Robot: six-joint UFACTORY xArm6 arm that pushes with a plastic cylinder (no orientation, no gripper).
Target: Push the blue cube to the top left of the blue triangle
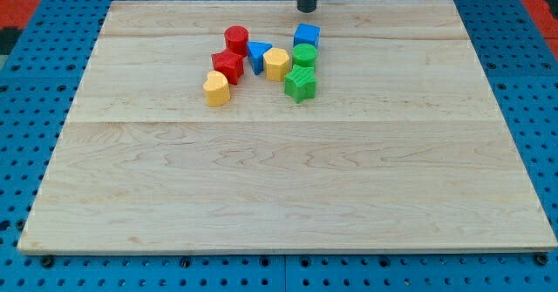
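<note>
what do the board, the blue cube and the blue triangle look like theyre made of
The board looks like pale wood with a matte finish: grain lines and plank seams show. The blue cube and blue triangle look like moulded plastic or painted wood; their colour is even and saturated with a slight sheen, so it is hard to tell which. My tip, dark and smooth, sits just behind the cube.

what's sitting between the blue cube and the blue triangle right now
In the camera view, only bare board separates the blue cube from the blue triangle; the yellow block sits just below that gap.
</note>
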